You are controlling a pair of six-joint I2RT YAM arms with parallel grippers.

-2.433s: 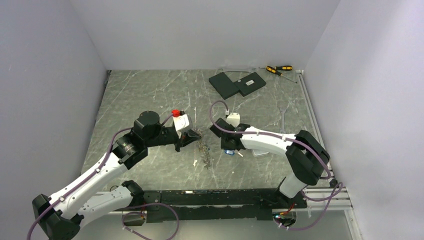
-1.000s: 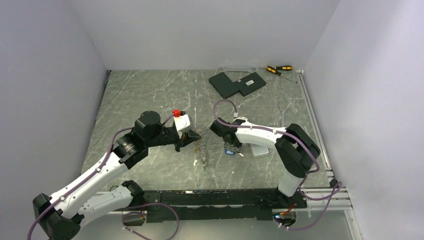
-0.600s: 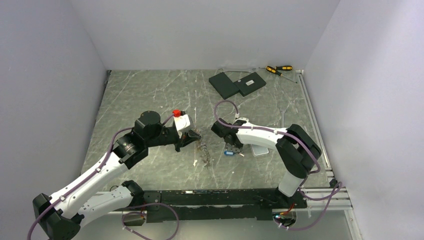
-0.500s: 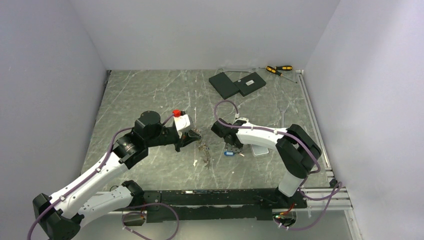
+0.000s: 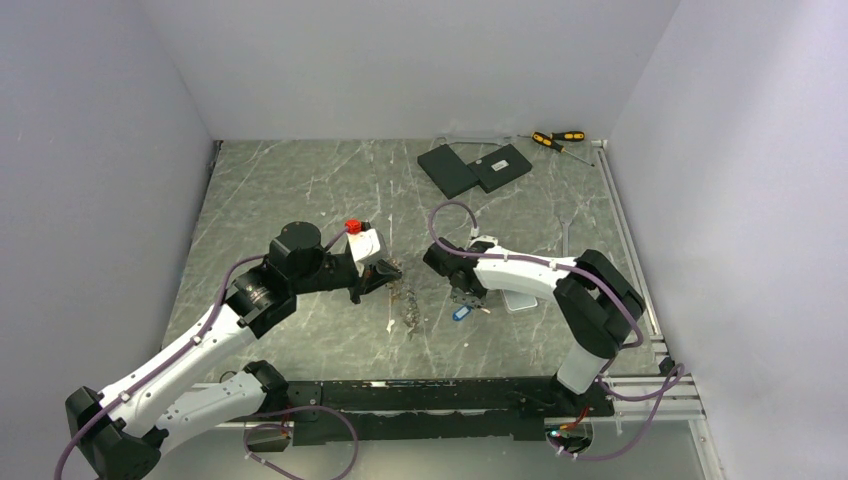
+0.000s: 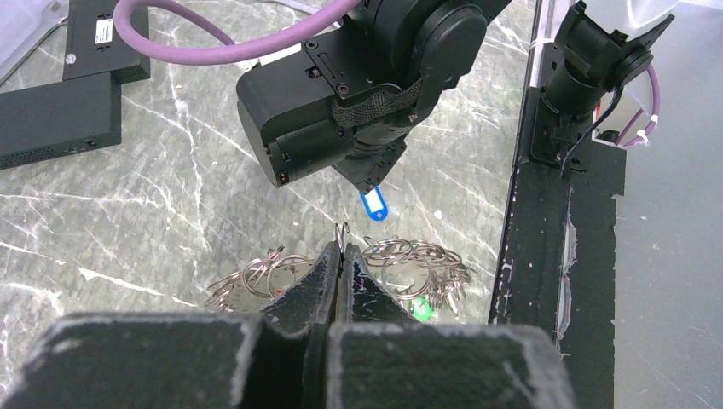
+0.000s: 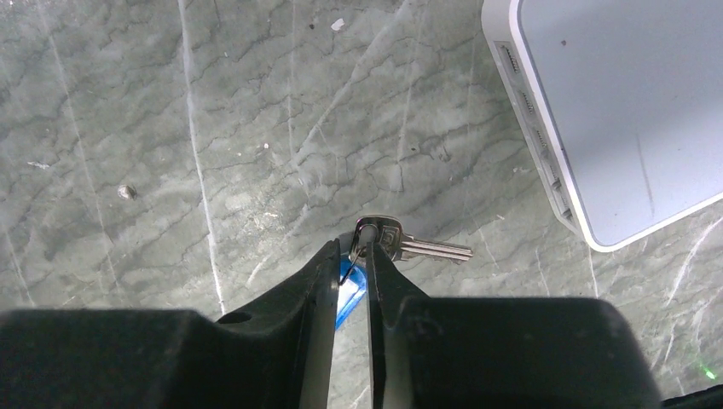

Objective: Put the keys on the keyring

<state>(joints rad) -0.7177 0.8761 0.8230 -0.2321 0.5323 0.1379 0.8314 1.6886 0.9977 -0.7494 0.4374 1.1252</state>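
We record: left pincer point(image 6: 342, 249) closed on keyring point(image 6: 409, 254), lower centre; right pincer point(image 7: 351, 247) closing on blue-tagged key point(image 7: 426, 249), over tabletop point(image 7: 128, 111), centre frame.

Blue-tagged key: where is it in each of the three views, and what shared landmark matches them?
Top external: the blue-tagged key shows at centre, just below the right gripper.
Left wrist: centre, its tag showing under that gripper's jaws.
Right wrist: lower centre, at the jaws' tips, blade pointing right.
Shared landmark: the right gripper.
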